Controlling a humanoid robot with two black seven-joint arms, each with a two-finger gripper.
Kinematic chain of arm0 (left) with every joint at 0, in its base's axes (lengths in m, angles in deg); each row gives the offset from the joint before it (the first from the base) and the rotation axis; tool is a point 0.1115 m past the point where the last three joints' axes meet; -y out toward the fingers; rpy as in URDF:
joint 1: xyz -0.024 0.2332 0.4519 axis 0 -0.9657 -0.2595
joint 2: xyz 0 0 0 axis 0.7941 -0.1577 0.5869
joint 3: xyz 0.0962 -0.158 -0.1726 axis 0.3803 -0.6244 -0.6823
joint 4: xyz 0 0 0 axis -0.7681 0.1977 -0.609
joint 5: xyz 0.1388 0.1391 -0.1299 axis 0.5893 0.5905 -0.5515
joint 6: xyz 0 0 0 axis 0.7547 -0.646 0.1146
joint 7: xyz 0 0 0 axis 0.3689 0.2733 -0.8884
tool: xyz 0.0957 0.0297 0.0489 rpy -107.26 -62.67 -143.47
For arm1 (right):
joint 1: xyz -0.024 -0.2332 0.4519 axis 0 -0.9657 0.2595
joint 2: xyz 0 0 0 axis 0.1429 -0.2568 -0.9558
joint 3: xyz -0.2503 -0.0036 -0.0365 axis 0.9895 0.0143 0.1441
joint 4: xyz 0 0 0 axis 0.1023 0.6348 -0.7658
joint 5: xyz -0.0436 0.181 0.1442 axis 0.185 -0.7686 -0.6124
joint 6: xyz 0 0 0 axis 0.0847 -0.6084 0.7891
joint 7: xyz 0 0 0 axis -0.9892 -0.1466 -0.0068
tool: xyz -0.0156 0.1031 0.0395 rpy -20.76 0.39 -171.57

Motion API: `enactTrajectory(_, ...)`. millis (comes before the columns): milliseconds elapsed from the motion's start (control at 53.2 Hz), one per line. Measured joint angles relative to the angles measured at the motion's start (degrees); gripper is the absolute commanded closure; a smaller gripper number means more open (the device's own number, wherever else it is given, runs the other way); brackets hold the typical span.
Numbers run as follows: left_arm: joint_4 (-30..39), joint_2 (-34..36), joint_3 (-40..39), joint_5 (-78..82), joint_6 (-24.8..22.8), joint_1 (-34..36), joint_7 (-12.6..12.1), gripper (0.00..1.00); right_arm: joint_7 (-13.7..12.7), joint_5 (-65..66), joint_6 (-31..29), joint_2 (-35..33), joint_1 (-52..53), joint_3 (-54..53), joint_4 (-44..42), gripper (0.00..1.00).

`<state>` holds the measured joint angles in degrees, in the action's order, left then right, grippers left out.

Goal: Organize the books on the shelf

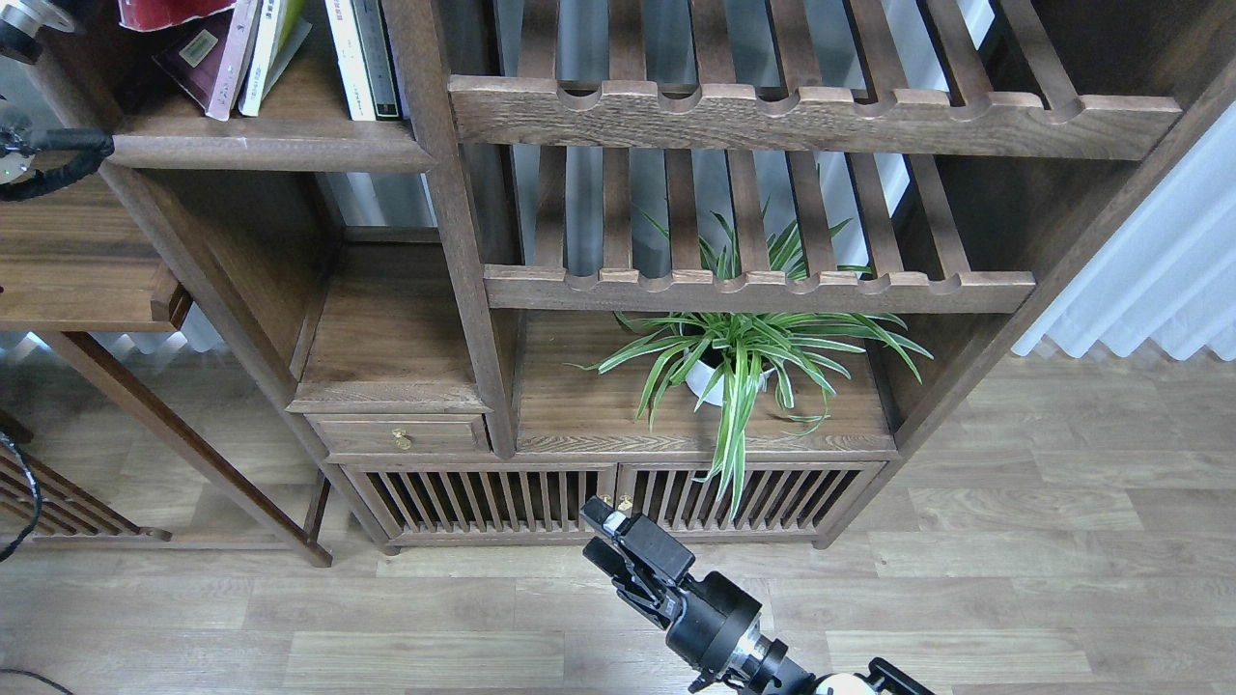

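Top left: left arm (39,159) barely in frame, gripper not visible. Shelf (261,135) holds the books: red one (169,12) tilted on the maroon one (208,58), which leans just beside slim white books (362,58). Centre: slatted racks (772,116), spider plant (739,362) on the lower board. Bottom centre: right gripper (601,539) low before the cabinet doors, fingers slightly parted, holding nothing.
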<state>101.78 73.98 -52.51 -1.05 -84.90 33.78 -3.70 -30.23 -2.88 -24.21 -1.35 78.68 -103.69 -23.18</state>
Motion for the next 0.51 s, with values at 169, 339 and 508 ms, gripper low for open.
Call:
enactTrajectory(169, -0.2, -0.04, 0.2, -0.01, -0.01, 0.0, 0.0, 0.93, 0.62, 0.0, 0.0, 0.0, 0.26, 0.0, -1.39, 0.02)
enactTrajectory(339, -0.21, -1.12, 0.92, -0.05, -0.1, 0.0, 0.0, 0.92, 0.78, 0.02, 0.0, 0.0, 0.78, -0.01, -2.22, 0.02)
enactTrajectory(508, -0.35, -1.56, 0.98, -0.18, -0.1, -0.04, -0.01, 0.92, 0.8, 0.08, 0.0, 0.0, 0.81, -0.16, -2.34, 0.02)
